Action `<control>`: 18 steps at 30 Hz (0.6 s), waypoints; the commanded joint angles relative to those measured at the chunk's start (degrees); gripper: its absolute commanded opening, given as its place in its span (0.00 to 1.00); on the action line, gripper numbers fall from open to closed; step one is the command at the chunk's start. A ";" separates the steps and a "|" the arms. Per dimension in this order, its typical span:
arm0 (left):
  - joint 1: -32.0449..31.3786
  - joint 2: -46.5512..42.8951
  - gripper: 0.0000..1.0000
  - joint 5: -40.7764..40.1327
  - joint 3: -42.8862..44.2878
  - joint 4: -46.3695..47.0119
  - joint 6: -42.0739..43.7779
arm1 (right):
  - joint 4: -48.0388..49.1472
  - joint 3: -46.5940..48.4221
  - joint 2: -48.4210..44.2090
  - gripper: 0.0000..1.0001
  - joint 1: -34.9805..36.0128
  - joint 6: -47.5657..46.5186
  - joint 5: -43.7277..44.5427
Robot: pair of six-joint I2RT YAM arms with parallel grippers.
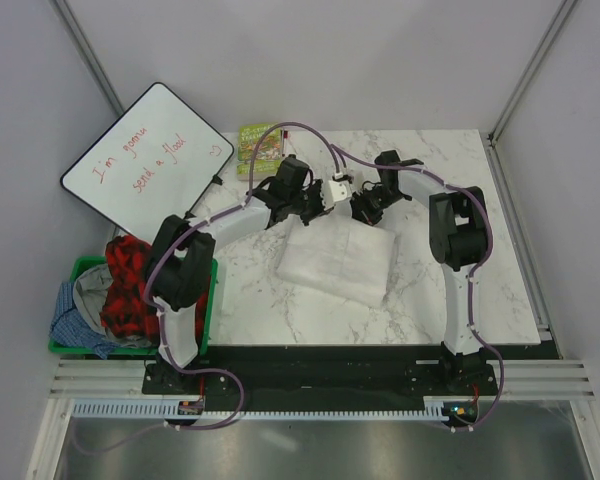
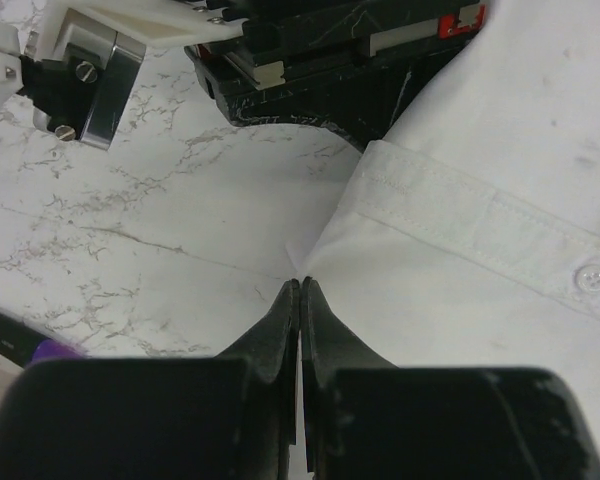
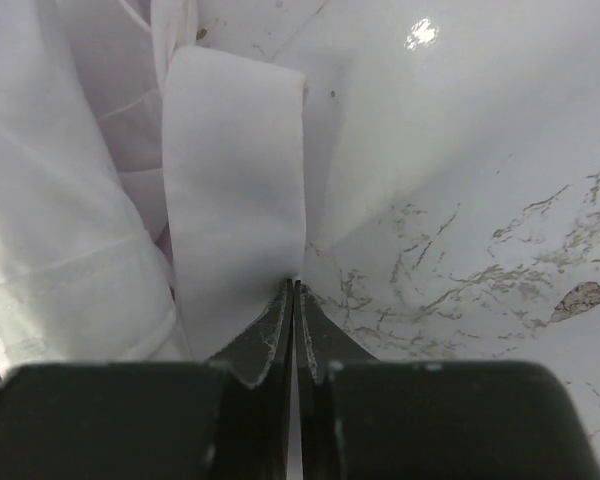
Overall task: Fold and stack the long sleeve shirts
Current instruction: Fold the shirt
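A plain white long sleeve shirt (image 1: 335,262) lies folded into a rough rectangle on the middle of the marble table. My left gripper (image 1: 325,205) is at its far left edge. In the left wrist view the gripper (image 2: 300,285) is shut on a thin corner of the shirt (image 2: 480,200), whose button placket runs to the right. My right gripper (image 1: 363,212) is at the far edge just beside it. In the right wrist view the gripper (image 3: 295,285) is shut on a folded white band of the shirt (image 3: 230,180).
A green book (image 1: 260,148) lies at the back of the table, behind the left gripper. A whiteboard (image 1: 145,160) leans at the back left. A green basket (image 1: 212,300) with red and blue clothes stands on the table's front left corner. The right arm's wrist (image 2: 320,60) fills the top of the left wrist view.
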 commanded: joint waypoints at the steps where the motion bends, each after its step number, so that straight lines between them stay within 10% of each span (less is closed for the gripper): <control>1: 0.07 1.98 0.02 -0.08 -1.25 6.71 -1.41 | -2.00 3.08 1.40 0.10 0.12 -1.36 -0.57; 5: -0.10 2.95 0.02 2.29 -1.34 6.62 -1.84 | -2.09 5.89 1.75 0.18 -0.49 -0.39 1.79; 8: -0.11 3.21 0.13 2.82 0.23 3.47 -2.46 | -2.53 8.70 1.14 0.27 -1.19 0.22 5.12; 11: 0.51 2.25 0.47 1.07 2.08 -1.89 -2.20 | -6.46 12.91 -0.09 0.47 -3.03 0.14 6.90; 18: 8.24 -4.07 0.66 8.52 4.29 -14.64 -10.71 | -13.43 8.20 -10.87 0.63 -8.49 -1.09 5.68</control>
